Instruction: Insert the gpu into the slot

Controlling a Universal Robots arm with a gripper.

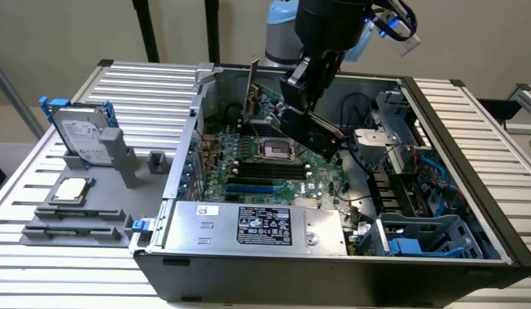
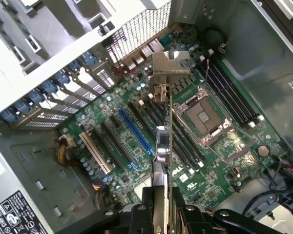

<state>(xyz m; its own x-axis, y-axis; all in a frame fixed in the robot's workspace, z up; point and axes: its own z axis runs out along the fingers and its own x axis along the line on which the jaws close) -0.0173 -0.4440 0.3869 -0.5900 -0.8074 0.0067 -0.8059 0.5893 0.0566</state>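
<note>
The gpu (image 1: 287, 116) is a green card with a black cooler and a thin metal end bracket (image 1: 252, 87). It hangs tilted above the motherboard inside the open computer case. My gripper (image 1: 306, 80) is shut on the card from above. In the wrist view the gpu (image 2: 168, 141) is seen edge-on, its bracket (image 2: 168, 68) at the far end and my gripper (image 2: 161, 214) clamped on the near end. The slot (image 1: 250, 190) is a long blue strip on the motherboard, lying bare. In the wrist view the slot (image 2: 134, 130) runs beside the card's edge, well below it.
Black memory slots (image 1: 270, 168) and the silver CPU socket (image 1: 277, 149) lie between card and blue strip. A grey power supply (image 1: 248, 225) fills the case's near end, with cables and drive cages (image 1: 419, 238) on the exterior view's right. A hard drive (image 1: 80, 138) stands outside the case.
</note>
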